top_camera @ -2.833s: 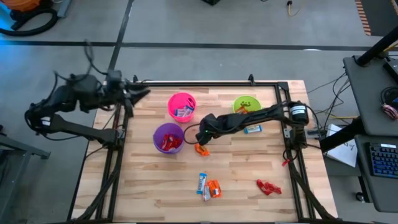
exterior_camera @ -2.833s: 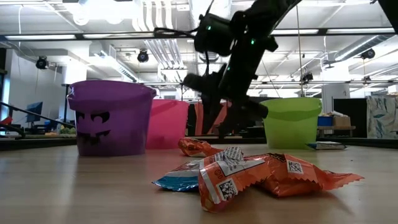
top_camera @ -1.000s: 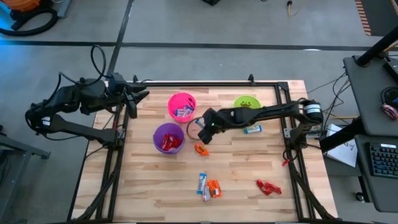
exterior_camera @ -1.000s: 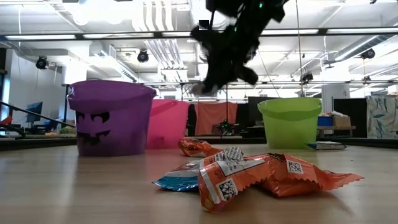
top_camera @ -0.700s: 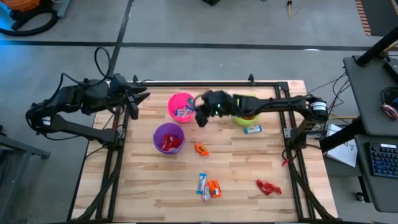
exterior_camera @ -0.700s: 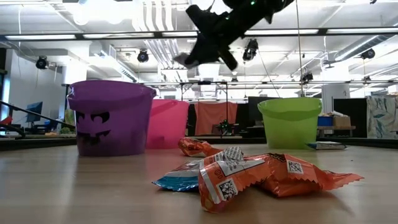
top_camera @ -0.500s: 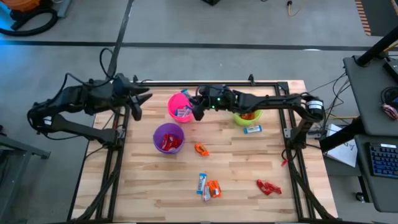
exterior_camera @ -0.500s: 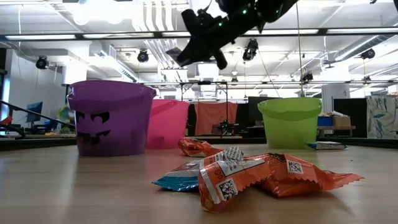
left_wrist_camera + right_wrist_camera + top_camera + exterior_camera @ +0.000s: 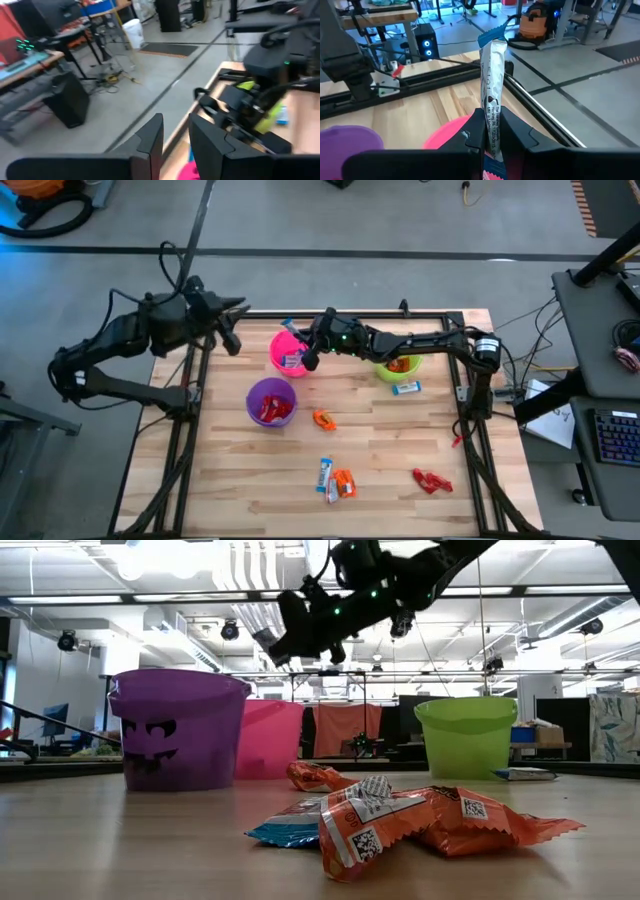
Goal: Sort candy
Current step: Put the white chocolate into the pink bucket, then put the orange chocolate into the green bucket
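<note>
The right gripper (image 9: 489, 131) was clamped on a slim blue-and-white candy bar (image 9: 493, 85), which stood upright between its fingers, and it hung over the far rim of the pink cup (image 9: 291, 351) just left of centre in the upper part of the high view. To drop it well, the gripper likely needed to sit squarely above the cup's mouth, where other blue-and-white bars already lay, before letting go; released too near the rim, the bar could tip out. The purple cup (image 9: 270, 401) below it held red sweets and the green cup (image 9: 397, 350) to the right held orange ones. Unsorted candy lay lower down: an orange sweet (image 9: 324, 419) at centre, a mixed heap (image 9: 335, 479) near the bottom, red sweets (image 9: 432, 480) at lower right. The left gripper (image 9: 175, 135), fingers slightly apart and empty, waited at upper left off the table.
</note>
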